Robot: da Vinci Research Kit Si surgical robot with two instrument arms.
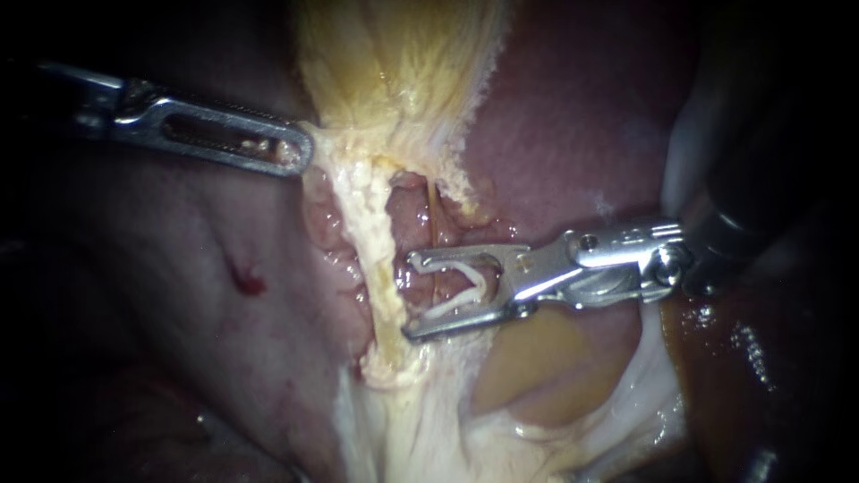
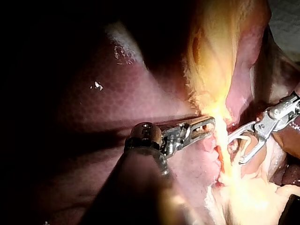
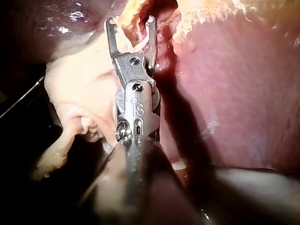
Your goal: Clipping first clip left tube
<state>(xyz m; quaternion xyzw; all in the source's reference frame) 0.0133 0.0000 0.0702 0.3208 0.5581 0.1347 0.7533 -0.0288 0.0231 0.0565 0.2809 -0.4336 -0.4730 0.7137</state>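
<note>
Left tube (image 1: 378,250), a pale, wet, ropy strand, runs down from the gallbladder (image 1: 394,72) between 2 instruments. Right instrument (image 1: 412,297) carries a white clip (image 1: 481,284) in wide-spread jaws, tips just beside the tube. Left instrument (image 1: 300,148), jaws together, apparently pinches the gallbladder's edge. The tube looks soft, slippery and easily torn (best straddled squarely at its bare middle).

Right instrument (image 1: 412,297) shaft blurred, left instrument (image 1: 300,150) shaft lost in dark
</note>
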